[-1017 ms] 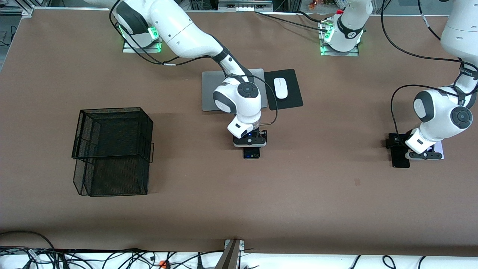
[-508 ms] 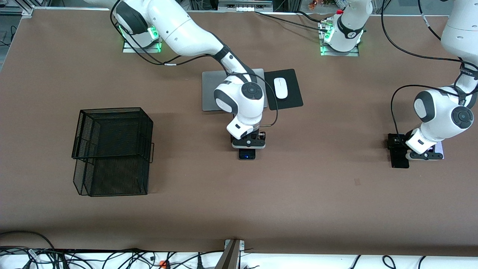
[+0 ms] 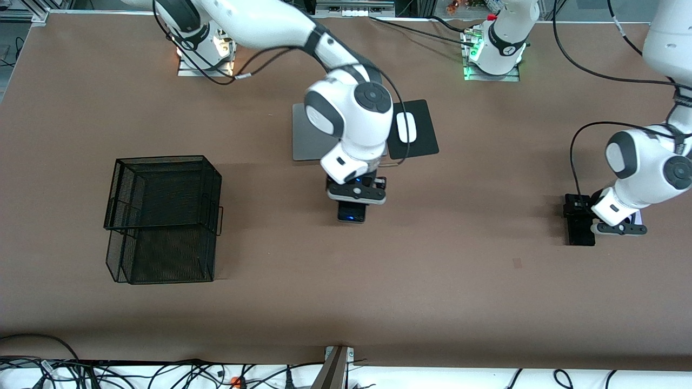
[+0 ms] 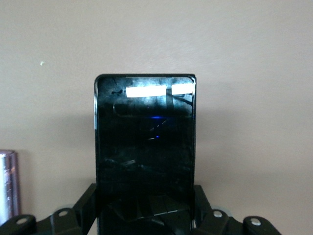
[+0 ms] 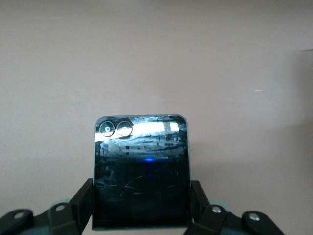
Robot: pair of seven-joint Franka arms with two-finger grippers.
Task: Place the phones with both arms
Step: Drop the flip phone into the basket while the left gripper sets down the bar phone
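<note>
Both arms are busy right now. My right gripper [image 3: 352,208] is clamped on the flip phone [image 3: 351,212], pinching its two side edges, and has it over the middle of the tabletop [image 3: 432,281], just in front of the laptop [image 3: 308,135]. My left gripper [image 3: 610,227] is closed on the slab phone [image 3: 579,229] down at the left arm's end, same side-edge hold; I can't tell if it's off the surface yet. A sliver of the lavender-white phone [image 3: 638,217] peeks out beside my wrist.

Handling-wise, I'd guess both are rigid, fairly light and glossy, so slippery. The edges seem the right place to squeeze, never the glass. The long slab could pivot, so I'd move gently toward the mesh basket [image 3: 162,216].
</note>
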